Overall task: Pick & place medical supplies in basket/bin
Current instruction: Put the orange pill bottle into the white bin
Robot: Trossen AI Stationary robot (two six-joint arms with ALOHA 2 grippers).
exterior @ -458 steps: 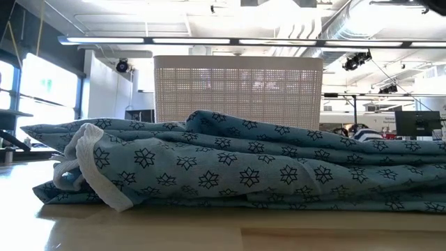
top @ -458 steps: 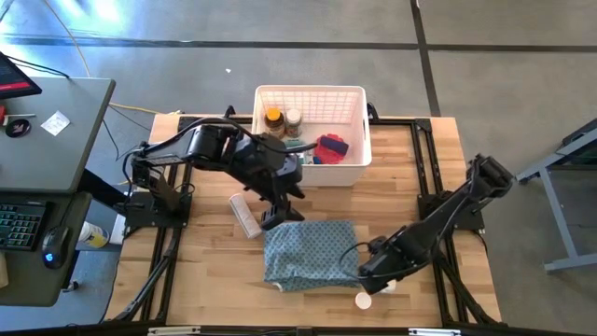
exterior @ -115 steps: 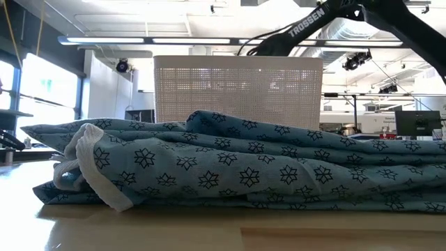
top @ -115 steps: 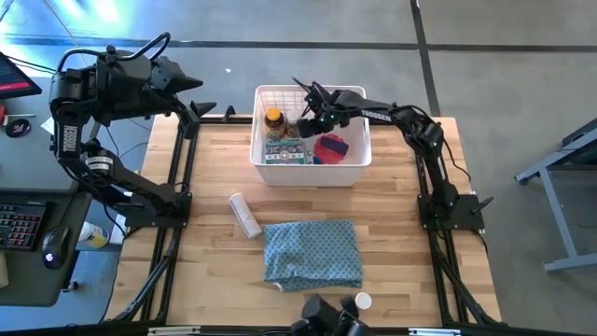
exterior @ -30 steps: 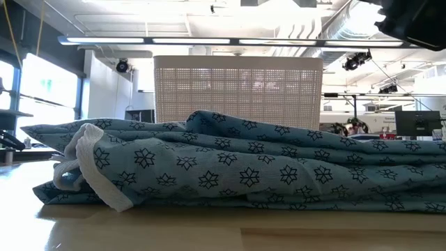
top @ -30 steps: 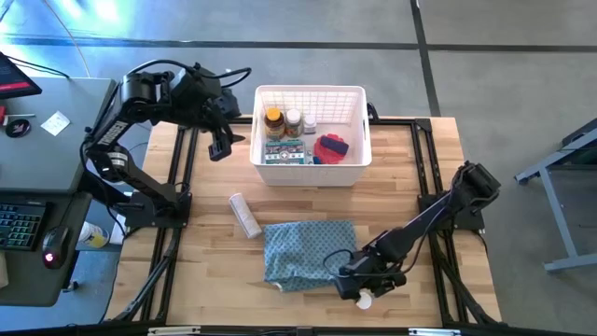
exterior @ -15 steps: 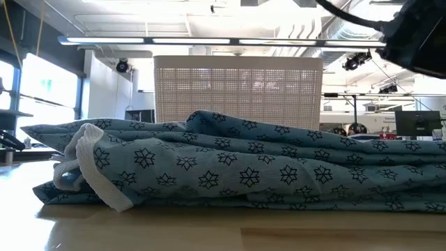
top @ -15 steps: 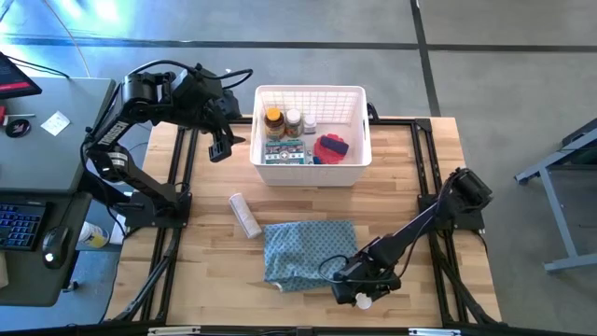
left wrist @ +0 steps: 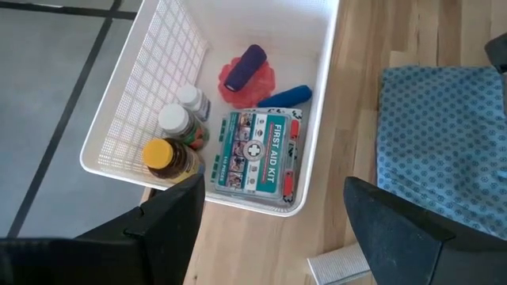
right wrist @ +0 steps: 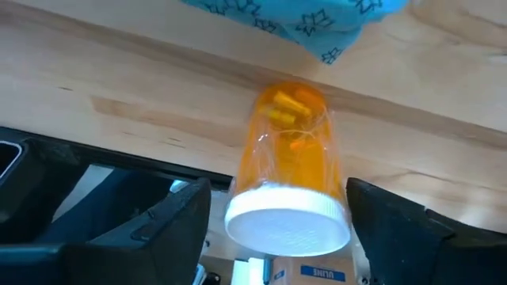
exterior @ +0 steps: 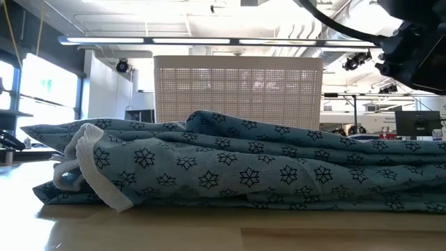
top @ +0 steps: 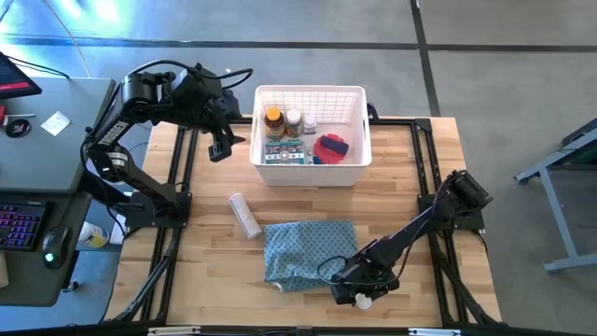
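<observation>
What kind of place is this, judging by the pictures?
Probably a robotics lab or workshop in an industrial hall: a bare concrete floor, exposed ceiling ducts, and a desk with a keyboard beside the wooden table.

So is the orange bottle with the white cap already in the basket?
No, the orange bottle stands upright on the wooden table, between the open fingers of the right gripper, not in the white basket.

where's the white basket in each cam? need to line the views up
High: white basket at the table's far edge, centre.
Low: its latticed wall rises behind the blue patterned cloth.
Left wrist: fills the upper middle, first aid kit inside.
Right wrist: not in it.
Shared landmark: the cloth, also seen in both wrist views.
</observation>
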